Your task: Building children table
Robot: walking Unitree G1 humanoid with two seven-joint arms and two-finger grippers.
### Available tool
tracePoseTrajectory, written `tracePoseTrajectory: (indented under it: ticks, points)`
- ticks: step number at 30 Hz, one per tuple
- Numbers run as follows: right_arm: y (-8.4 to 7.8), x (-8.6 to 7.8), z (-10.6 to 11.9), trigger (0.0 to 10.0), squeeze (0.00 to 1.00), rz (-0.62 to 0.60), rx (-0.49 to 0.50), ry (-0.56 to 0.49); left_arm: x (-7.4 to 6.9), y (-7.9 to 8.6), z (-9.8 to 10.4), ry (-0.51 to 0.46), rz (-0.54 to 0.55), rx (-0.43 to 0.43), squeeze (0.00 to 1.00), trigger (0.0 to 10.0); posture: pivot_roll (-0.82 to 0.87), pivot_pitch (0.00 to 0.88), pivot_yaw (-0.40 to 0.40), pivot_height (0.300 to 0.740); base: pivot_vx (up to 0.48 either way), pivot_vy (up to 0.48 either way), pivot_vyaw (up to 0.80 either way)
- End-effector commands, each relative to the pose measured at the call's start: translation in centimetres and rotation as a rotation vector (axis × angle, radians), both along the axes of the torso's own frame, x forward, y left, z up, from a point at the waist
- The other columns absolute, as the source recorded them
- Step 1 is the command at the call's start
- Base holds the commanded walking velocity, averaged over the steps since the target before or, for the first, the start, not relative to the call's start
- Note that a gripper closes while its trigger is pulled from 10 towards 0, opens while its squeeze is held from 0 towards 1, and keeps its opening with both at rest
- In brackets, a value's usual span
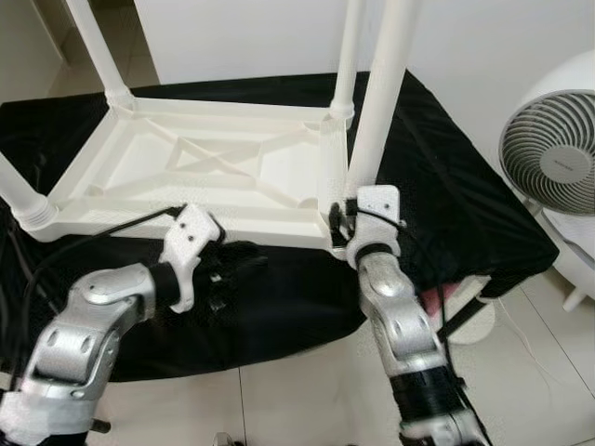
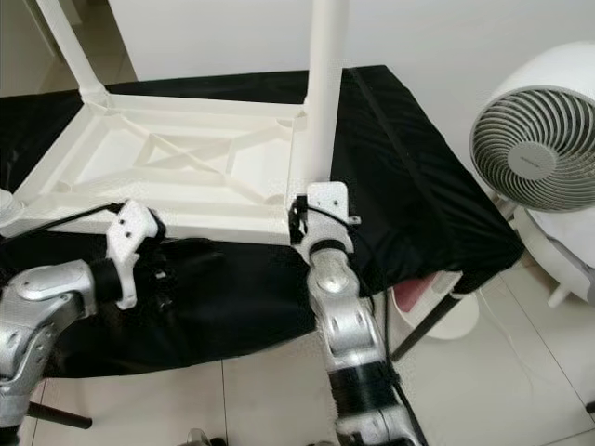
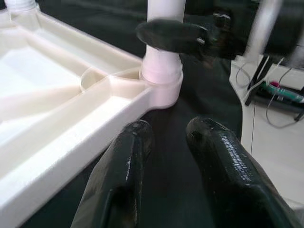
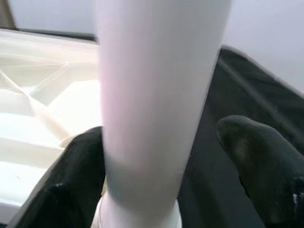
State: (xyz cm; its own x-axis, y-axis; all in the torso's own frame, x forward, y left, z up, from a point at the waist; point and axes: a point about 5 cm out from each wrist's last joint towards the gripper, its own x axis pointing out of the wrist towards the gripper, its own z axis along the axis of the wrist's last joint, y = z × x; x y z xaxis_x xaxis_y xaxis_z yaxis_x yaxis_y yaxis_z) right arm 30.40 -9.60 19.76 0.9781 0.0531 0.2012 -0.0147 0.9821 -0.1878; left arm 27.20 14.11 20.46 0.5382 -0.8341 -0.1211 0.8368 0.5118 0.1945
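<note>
Black-draped work surface (image 1: 446, 186) is carrying the white children's table top (image 1: 186, 177), which is lying upside down with ribbed underside facing up. Three legs are already standing in their corner sockets; the near-right leg (image 1: 376, 102) is the one being worked on.

Right gripper (image 4: 156, 156) is sitting low on that leg, just above the corner socket (image 3: 161, 78), with one black finger on each side of the tube. One finger looks to be touching; a gap shows at the other, so the fingers are spread round the leg rather than clamped on it.

Left gripper (image 3: 166, 156) is hovering just off the tabletop's near rim, some way left of the same corner. Its fingers are slightly apart and carrying nothing.

White fan (image 1: 548, 158) is standing on the floor well off to the right arm's outer side.

Judgement: the step looks like seating this last leg. To do it well:
- the right gripper should be closing evenly, so the tube is not pushed sideways;
- the leg should be kept upright over the socket while being pressed or turned in;
- the left gripper could be bracing the rim, since the light top may slide on the cloth.
</note>
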Motion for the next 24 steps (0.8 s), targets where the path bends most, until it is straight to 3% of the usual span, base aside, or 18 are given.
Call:
tracePoseTrajectory:
  ticks: [1, 8, 15, 19, 21, 23, 24]
  points:
    - [-0.5, -1.1, 0.1, 10.0, 0.0, 0.016, -0.027, -0.033, 1.2, 1.2, 0.6, -0.074, 0.259, -0.027, 0.0, 10.0, -0.05, 0.119, 0.036, 0.74, 0.0, 0.0, 0.0]
    - [-2.4, -4.2, -1.9, 10.0, 0.0, 0.101, -0.153, 0.012, 2.3, 2.7, 1.7, -0.175, 0.462, -0.039, 0.0, 10.0, -0.07, 0.114, 0.04, 0.74, 0.0, 0.0, 0.0]
    - [-3.7, -5.2, -4.1, 10.0, 0.0, 0.152, -0.216, 0.111, 2.6, 3.9, 0.8, -0.198, 0.639, -0.046, 0.0, 10.0, -0.06, 0.106, 0.034, 0.74, 0.0, 0.0, 0.0]
    - [-1.1, -5.5, -4.4, 10.0, 0.0, 0.34, -0.217, 0.13, 2.4, 4.9, -0.3, -0.191, 0.736, -0.029, 0.0, 10.0, -0.06, 0.092, 0.028, 0.74, 0.0, 0.0, 0.0]
    - [-0.7, -5.5, -4.2, 10.0, 0.0, 0.36, -0.222, 0.117, 2.4, 5.1, -0.4, -0.193, 0.746, -0.025, 0.0, 10.0, -0.06, 0.092, 0.028, 0.74, 0.0, 0.0, 0.0]
    - [1.2, -4.7, -3.6, 10.0, 0.0, 0.439, -0.193, 0.105, 2.5, 5.7, -0.5, -0.208, 0.8, -0.016, 0.0, 10.0, -0.05, 0.089, 0.023, 0.74, 0.0, 0.0, 0.0]
    - [1.2, -4.7, -3.6, 10.0, 0.0, 0.439, -0.193, 0.105, 2.5, 5.7, -0.5, -0.208, 0.8, -0.016, 0.0, 10.0, -0.05, 0.089, 0.023, 0.74, 0.0, 0.0, 0.0]
